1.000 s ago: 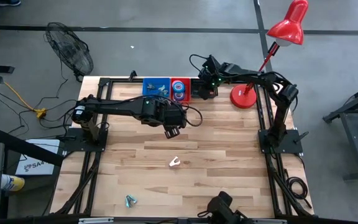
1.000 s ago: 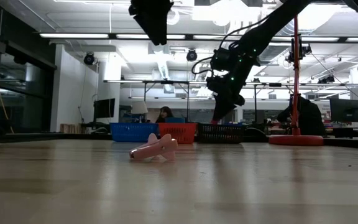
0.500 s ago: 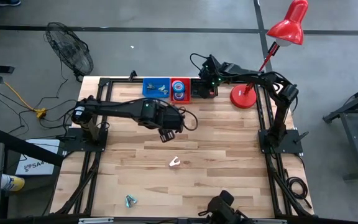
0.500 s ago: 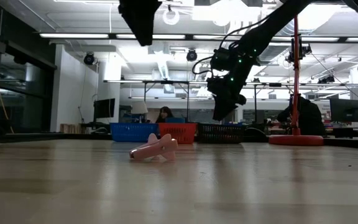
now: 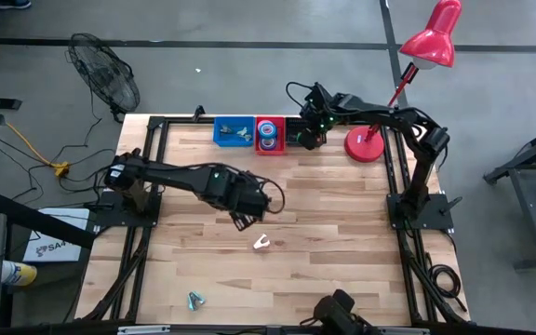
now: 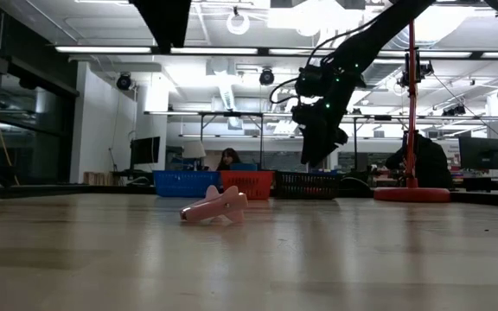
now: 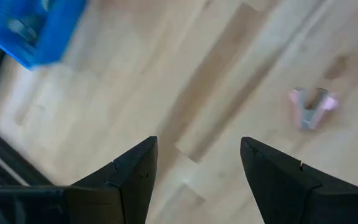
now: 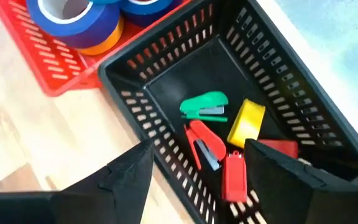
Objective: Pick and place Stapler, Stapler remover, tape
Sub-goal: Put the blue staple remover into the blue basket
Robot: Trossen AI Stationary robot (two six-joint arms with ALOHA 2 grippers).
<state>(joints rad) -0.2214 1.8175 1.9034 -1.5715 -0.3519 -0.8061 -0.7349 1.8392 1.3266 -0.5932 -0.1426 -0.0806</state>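
a: left gripper [image 5: 247, 220] over mid table [image 5: 342, 242], fingers [image 7: 132, 171] spread wide, nothing held. pink staple remover [image 5: 261, 244] lies on the wood just beside it, apart.

b: right side?

a: right gripper [image 5: 309, 140] above the black basket [image 8: 278, 93], fingers wide, empty. staplers [image 8: 205, 106] lie inside: green, red, plus a yellow tape roll. blue tape [image 8: 73, 18] sits in the red basket [image 5: 270, 147] next door. blue basket [image 5: 234, 130] beside that. another remover [image 5: 194, 300] near the front edge.

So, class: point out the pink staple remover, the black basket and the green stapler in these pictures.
pink staple remover [image 7: 312, 107], left wrist view, on its body where the prongs meet.
black basket [image 8: 278, 56], right wrist view, on its slatted side wall.
green stapler [image 8: 204, 104], right wrist view, on its top cover.
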